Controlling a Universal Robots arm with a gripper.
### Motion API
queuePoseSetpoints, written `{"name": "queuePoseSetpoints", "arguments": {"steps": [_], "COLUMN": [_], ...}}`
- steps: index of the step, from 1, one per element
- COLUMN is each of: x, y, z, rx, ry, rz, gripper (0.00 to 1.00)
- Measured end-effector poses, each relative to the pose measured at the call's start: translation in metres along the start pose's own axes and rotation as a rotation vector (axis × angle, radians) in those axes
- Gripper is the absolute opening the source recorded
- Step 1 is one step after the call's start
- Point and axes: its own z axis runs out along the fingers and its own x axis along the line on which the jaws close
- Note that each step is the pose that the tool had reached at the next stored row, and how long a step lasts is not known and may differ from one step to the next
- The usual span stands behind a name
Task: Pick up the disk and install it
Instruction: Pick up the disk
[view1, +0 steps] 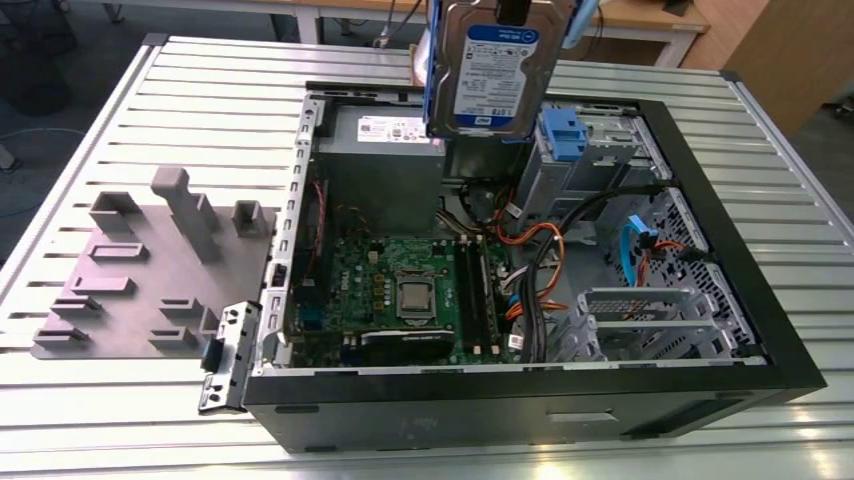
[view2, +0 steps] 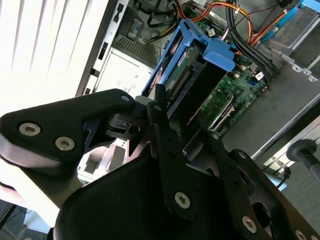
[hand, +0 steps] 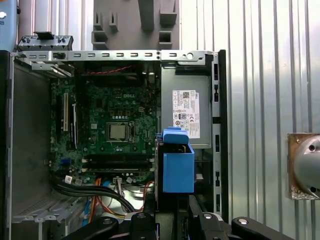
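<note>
- Black gripper (view2: 185, 117) parts are closest in both wrist views. The gripper is clamped tight on the disk (view2: 195, 75), with a finger (view2: 165, 130) pressing on each side of its blue plastic frame.
- Up in the air, the disk (view1: 487, 70) stands on end over the far part of the computer case (view1: 534, 410), just above the grey power box (view1: 380, 160).
- Its silver face has a blue and white label with small print, and that face is turned toward the exterior view.
- Seen in the first wrist view, the blue end tab of the disk (hand: 177, 165) sits between the gripper's fingers. It is close to the white sticker (hand: 186, 114) on the power box, and that sticker has lines of print and bar codes.
- Lying open on its side, the computer case fills the middle of the tabletop (view1: 160, 90) and reaches close to the near edge.
- Inside the case is a green circuit board (view1: 400, 330) with a shiny square chip (view1: 414, 298) in its middle, and orange and black cables (view1: 534, 240) run beside it.
- One bare blue bracket (view1: 563, 135) sits in the far part of the case, below the held disk.
- Near the tabletop edge on the exterior view's left lies a grey plate with blocks (view1: 147, 270), just beside the case.
</note>
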Motion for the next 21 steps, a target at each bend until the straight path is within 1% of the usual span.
{"name": "queuePoseSetpoints", "arguments": {"steps": [10,21], "x": [0.0066,0.0138], "y": [-0.0002,-0.0004], "z": [-0.0001,-0.0002], "rx": [0.0001,0.0003], "ry": [0.0024,0.0082], "rz": [0.0,0.0], "gripper": [0.35,0.35]}}
